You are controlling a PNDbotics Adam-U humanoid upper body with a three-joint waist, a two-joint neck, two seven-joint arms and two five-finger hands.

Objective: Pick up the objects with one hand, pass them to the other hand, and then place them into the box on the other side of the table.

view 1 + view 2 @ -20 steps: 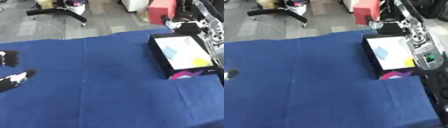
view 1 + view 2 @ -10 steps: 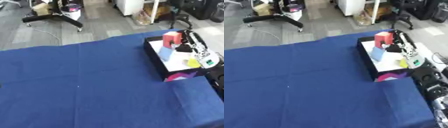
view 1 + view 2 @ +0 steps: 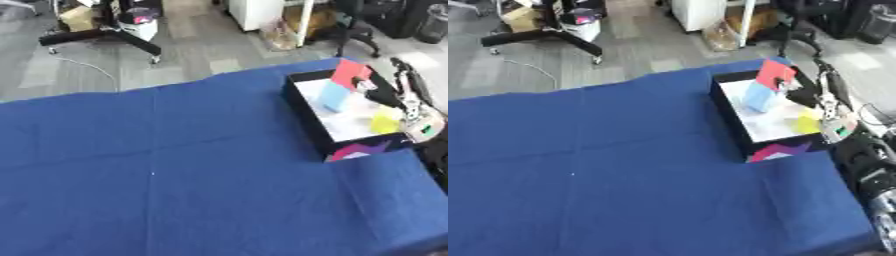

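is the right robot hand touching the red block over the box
Touching. In the right eye view the right robot hand has its fingers against the red block, letting go of it, tilted, at the far end of the box, no gap showing.

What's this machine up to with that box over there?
The robot's right hand reaches over a black box at the right side of a table covered in blue cloth. It has opened to release a red block into the box's far end. A light blue block and a yellow block already lie inside. The left hand is out of sight.
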